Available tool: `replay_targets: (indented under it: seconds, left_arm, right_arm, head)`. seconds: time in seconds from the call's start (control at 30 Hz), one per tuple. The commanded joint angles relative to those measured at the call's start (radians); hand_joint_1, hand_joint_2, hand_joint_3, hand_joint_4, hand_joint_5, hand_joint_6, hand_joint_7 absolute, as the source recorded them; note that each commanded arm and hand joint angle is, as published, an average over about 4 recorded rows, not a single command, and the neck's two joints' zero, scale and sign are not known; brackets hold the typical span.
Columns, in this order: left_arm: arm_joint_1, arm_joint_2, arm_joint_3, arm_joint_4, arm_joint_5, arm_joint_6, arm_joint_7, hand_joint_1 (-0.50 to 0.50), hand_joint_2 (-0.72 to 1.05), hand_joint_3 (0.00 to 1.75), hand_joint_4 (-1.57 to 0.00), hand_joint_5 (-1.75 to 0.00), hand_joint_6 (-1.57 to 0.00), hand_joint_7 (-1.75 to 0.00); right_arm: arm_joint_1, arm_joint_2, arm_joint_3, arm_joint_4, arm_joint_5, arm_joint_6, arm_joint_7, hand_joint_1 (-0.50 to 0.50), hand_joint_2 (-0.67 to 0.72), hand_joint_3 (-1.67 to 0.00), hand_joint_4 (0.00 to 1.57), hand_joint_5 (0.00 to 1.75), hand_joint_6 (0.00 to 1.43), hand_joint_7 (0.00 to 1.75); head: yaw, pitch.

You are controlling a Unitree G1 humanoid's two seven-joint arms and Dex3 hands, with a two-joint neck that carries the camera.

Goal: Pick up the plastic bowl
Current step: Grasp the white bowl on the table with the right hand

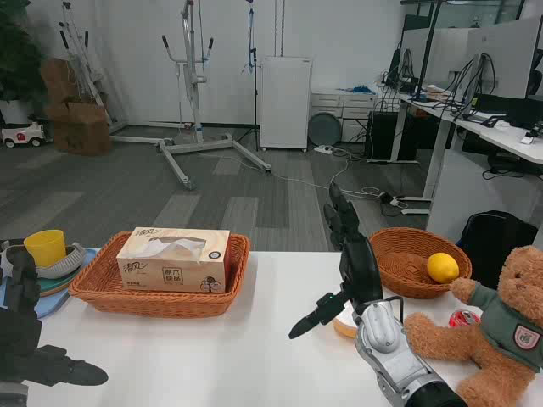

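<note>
Landmark: the rectangular wicker basket (93, 292) holding the tissue box (174, 259).

Left of the basket and low in the view, the left hand (34, 356) is resting near the table edge, fingers lying apart, gripping nothing. Just above it, left of the basket, a yellow cup (45, 247) is sitting in a grey bowl on blue plates (59, 288) at the table's far left edge.

Well right of the basket, the right hand (352, 263) is standing raised, fingers spread, empty. Directly beneath it, a small orange-and-white plastic bowl (344, 325) is lying on the white table (254, 339), mostly hidden; I cannot tell whether the hand is touching it.

Further right: a round wicker basket (399, 280) with a lemon (442, 267), then a teddy bear (501, 322).

Judgement: the reach looks unfinished; closing on the bowl and lifting are both remaining.
</note>
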Motion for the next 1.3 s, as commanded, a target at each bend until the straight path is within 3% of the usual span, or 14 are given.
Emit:
replay_targets:
  seconds: [0.03,0.1,0.27,1.3]
  left_arm:
    - [-0.097,-0.074,0.147,-0.082,0.357,-0.013,0.045,-0.5,-0.72,0.09,0.0,0.0,0.0,0.0]
    - [-0.097,-0.075,0.147,-0.082,0.357,-0.013,0.045,-0.5,-0.72,0.09,0.0,0.0,0.0,0.0]
    - [-0.1,-0.074,0.147,-0.082,0.357,-0.013,0.045,-0.5,-0.72,0.09,0.0,0.0,0.0,0.0]
    - [-0.102,-0.072,0.149,-0.079,0.356,-0.012,0.045,-0.5,-0.72,0.07,0.0,0.0,0.0,0.0]
  right_arm:
    - [-0.004,-0.025,-0.132,-0.354,-0.082,0.124,0.156,-0.42,0.72,0.0,0.0,0.0,0.0,0.0]
    - [-0.004,-0.025,-0.132,-0.354,-0.082,0.124,0.156,-0.42,0.72,0.0,0.0,0.0,0.0,0.0]
    - [-0.004,-0.026,-0.131,-0.355,-0.082,0.124,0.156,-0.42,0.72,0.0,0.0,0.0,0.0,0.0]
    - [-0.004,-0.024,-0.13,-0.353,-0.082,0.138,0.166,-0.42,0.72,0.0,0.0,0.0,0.0,0.0]
  head:
    - [0.031,-0.073]
    - [0.019,-0.044]
    - [0.019,-0.033]
    - [0.016,-0.058]
